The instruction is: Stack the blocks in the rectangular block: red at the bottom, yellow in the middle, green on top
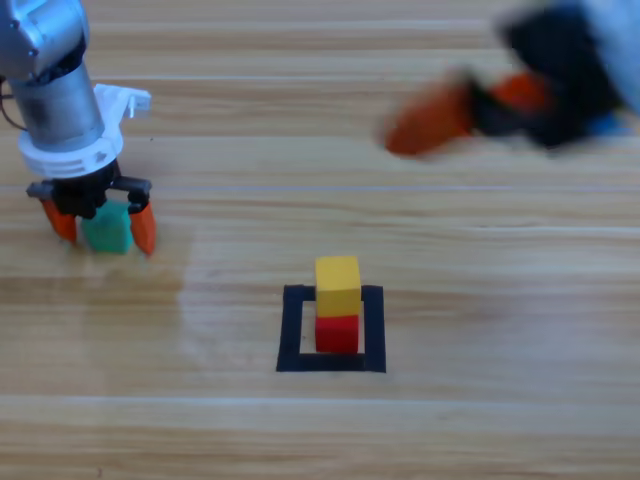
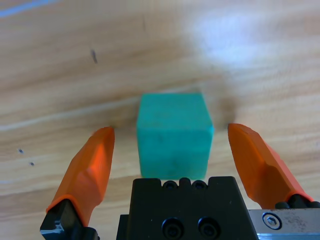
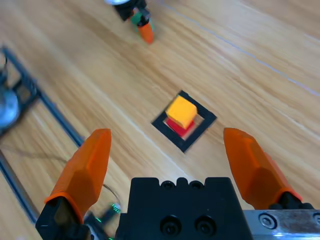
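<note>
Nearest the bottom edge of the high view sits the rectangular block point(image 1: 291, 330), a black tape outline at table centre, a little toward the near side. Red point(image 1: 337, 333) sits inside it on the bare wood, with yellow point(image 1: 338, 285) stacked squarely on top, so two layers are in place. The right wrist view shows the same pair from farther off: yellow point(image 3: 181, 111) over red point(image 3: 176, 126) inside the outline point(image 3: 200, 128).

Green point(image 1: 106, 230) is not on the stack; it rests on the wooden table point(image 1: 500, 300) at far left, well apart from the outline. Left gripper point(image 1: 100, 226) stands down over it, jaws spread with one orange finger on each side of the cube. In the left wrist view green point(image 2: 173, 135) sits between the jaws of the left gripper point(image 2: 172, 152) with a clear gap of wood on both sides, so no contact, nothing gripped.

Right gripper point(image 1: 440, 115) is up at far right, blurred, well away from the stack and from green. Its own wrist view shows the right gripper point(image 3: 170, 167) with jaws wide apart and empty, looking down at the outline from a distance. A dark metal frame point(image 3: 30, 100) lies along the table's edge at that view's left.
</note>
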You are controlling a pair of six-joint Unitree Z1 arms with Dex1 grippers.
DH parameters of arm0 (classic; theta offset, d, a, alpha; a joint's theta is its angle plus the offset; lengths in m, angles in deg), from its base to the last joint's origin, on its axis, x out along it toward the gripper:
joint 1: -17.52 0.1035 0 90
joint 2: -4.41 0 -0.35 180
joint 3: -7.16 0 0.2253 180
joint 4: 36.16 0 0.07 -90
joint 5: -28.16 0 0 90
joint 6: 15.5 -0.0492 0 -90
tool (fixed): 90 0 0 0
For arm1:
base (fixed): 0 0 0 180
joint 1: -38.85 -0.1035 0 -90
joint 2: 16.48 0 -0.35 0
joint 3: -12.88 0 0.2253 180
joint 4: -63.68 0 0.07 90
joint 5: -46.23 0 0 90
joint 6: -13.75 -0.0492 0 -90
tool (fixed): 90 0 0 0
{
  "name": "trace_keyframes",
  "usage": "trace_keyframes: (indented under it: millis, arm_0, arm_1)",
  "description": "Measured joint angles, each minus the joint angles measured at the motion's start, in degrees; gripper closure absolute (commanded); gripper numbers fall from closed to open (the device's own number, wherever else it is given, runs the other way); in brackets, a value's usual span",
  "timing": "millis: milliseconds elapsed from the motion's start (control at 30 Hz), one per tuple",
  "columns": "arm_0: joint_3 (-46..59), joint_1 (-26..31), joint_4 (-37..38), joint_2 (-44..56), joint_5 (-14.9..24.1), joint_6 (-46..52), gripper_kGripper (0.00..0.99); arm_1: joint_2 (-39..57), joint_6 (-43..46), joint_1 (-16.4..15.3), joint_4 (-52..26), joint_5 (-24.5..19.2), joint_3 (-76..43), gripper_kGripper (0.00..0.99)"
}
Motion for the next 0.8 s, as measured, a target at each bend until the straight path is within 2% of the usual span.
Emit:
trace_keyframes:
  millis: [67,133,200,267,367,400,467,533,567,800]
  arm_0:
    - [-0.03,0.01,0.67,0.0,0.42,0.89,0.033]
    - [-0.03,0.01,0.68,0.0,0.42,1.23,0.071]
    - [-0.03,0.07,0.79,0.0,0.42,1.28,0.106]
    - [-0.01,0.07,1.07,-0.01,0.42,1.42,0.168]
    - [0.52,0.16,1.99,0.0,0.41,1.63,0.272]
    - [0.63,0.16,2.12,0.0,0.41,1.63,0.338]
    - [0.72,0.16,2.18,0.0,0.41,1.64,0.582]
    - [0.87,0.14,2.37,0.01,0.41,1.65,0.915]
    - [0.88,0.13,2.39,0.03,0.4,1.67,0.959]
    - [1.15,-0.78,0.53,1.11,0.41,4.37,0.99]
  arm_1:
    - [7.22,5.92,3.12,-1.97,1.15,-6.69,0.005]
    - [10.01,8.89,4.84,-2.12,-0.68,-6.15,0.005]
    - [9.95,12.87,5.71,-2.18,-1.9,-6.15,0.005]
    - [8.62,12.84,5.96,-2.1,-2.51,-6.23,0.005]
    - [2.78,12.86,6.16,2.21,-2.58,-3.02,0.005]
    - [1.34,12.91,6.19,2.52,-2.58,-2.56,0.005]
    - [-1.79,13.06,6.21,3.4,-2.58,-1.58,0.005]
    - [-4.58,13.14,6.31,4.09,-2.57,-1.35,0.005]
    - [-4.95,13.14,6.32,4.13,-2.57,-1.3,0.005]
    - [-5.52,13.14,6.39,4.13,-2.57,-1.17,0.005]
